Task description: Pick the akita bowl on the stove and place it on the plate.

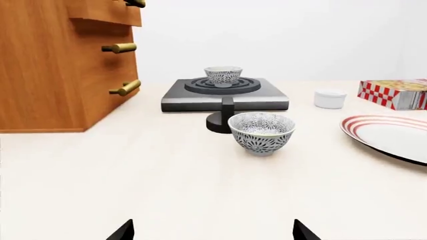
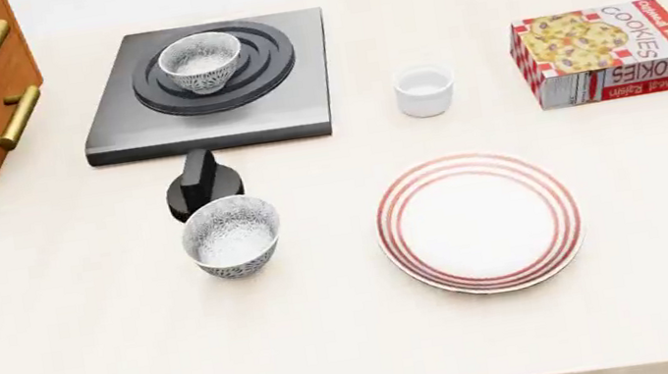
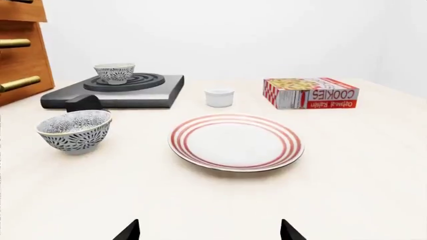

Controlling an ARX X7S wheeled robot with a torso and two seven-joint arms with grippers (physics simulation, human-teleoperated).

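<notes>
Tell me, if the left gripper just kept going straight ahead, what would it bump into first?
Probably the speckled bowl on the table. It sits almost dead ahead between the left gripper fingertips. Behind it come the black knob and the stove with the akita bowl. Height is hard to judge, so it might pass over.

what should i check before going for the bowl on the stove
1. Target is the akita bowl on the stove burner, not the twin bowl on the table: ok.
2. Bowl upright and empty: ok.
3. Plate bare: ok.
4. Left gripper open, holding nothing: ok.
5. Right gripper open, holding nothing: ok.
6. Straight path from left gripper: not ok, the twin bowl and the knob sit between.
</notes>
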